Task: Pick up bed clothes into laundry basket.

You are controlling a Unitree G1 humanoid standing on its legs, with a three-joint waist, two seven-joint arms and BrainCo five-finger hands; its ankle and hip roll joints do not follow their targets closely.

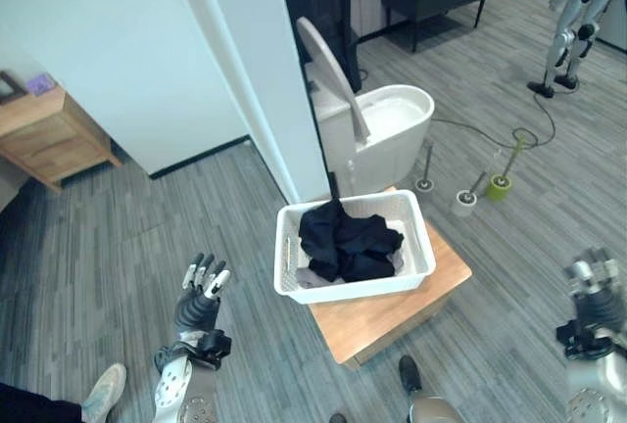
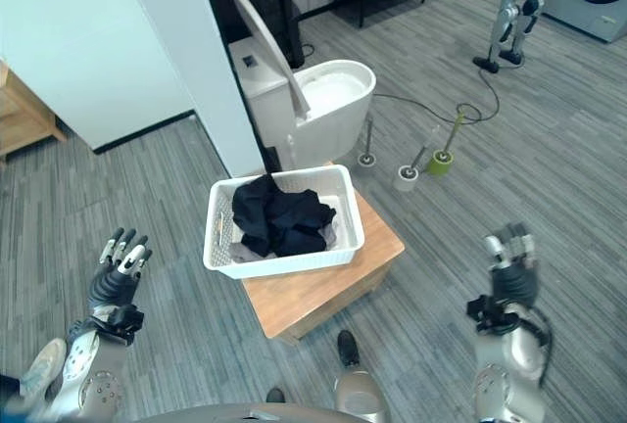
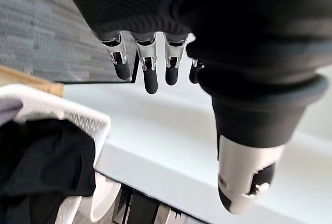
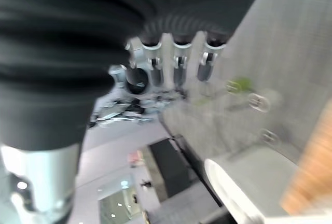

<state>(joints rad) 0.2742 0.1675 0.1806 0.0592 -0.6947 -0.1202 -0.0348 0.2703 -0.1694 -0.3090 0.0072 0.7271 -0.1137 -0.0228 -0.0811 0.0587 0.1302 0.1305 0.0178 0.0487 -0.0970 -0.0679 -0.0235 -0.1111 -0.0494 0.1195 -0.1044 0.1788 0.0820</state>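
Grey plank floor is seen around a white slatted plastic laundry basket [image 1: 423,268] holding black bed clothes [image 1: 345,240], centred ahead between the nearer left hand [image 1: 201,298] and the right hand [image 1: 594,301], fingers of both released and empty.

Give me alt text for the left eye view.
A white laundry basket holding dark clothes sits on a low wooden stand before a toilet. The open left hand and right hand hover empty at either side.

The clothes [image 1: 348,242] lie in the laundry basket [image 1: 423,247], which sits on a low wooden stand [image 1: 392,315] before the toilet [image 1: 387,119], brushes [image 1: 468,193] to its right.
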